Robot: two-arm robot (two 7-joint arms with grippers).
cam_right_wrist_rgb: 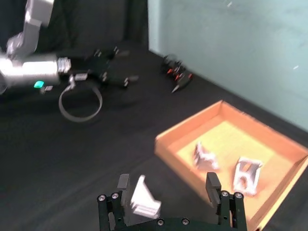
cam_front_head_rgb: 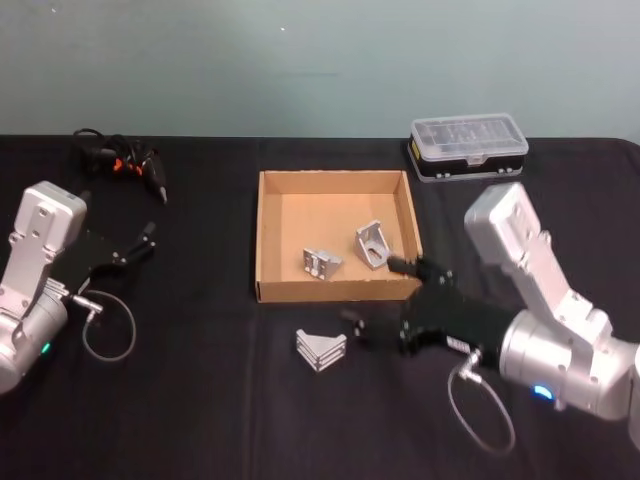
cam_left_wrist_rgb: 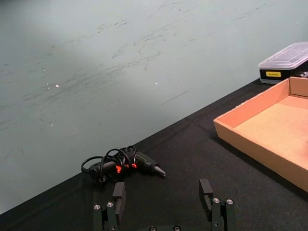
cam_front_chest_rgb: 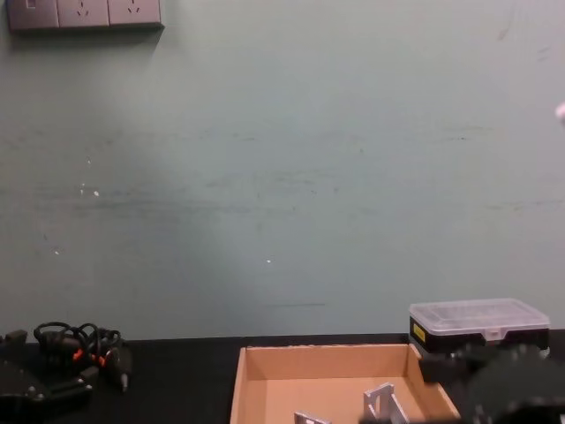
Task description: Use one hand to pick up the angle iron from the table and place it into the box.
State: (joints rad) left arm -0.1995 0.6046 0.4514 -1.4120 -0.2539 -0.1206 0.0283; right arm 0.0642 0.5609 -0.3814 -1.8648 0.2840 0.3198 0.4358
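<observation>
- On the table (cam_front_head_rgb: 200, 400), just in front of the box's near wall, one angle iron (cam_front_head_rgb: 321, 350) was seen lying loose, not yet gripped.
- Box (cam_front_head_rgb: 262, 240) (tan cardboard, no lid) was seen at mid-table w/ two similar brackets (cam_front_head_rgb: 320, 263) already inside, lying apart from each other.
- Right gripper (cam_right_wrist_rgb: 167, 180) was held near the box's front right corner and pointed toward the angle iron. Its fingers (cam_right_wrist_rgb: 123, 185) were spread wide, w/ nothing pinched.
- From the right wrist view the piece was framed btwn those fingers, closer to one of them. It was lower than them, not level w/ them.
- Left gripper (cam_left_wrist_rgb: 162, 192) was parked over the table's left side, likewise spread, nothing held.
- Step judged: reach and line-up ahead of the grasp. Pick and place were both not yet done.
- Next move, as judged:
  - The right gripper would need to be centred on the piece and brought down to table level.
  - It would then be pressed together across one flange.
  - After that, a lift clear of the low wall and a short carry into a bare part of the box would be called for, away from the brackets inside.
- Black case w/ clear lid (cam_front_head_rgb: 468, 148) behind the box and a corded tool (cam_front_head_rgb: 125, 162) at far left were noted well apart from the work.
</observation>
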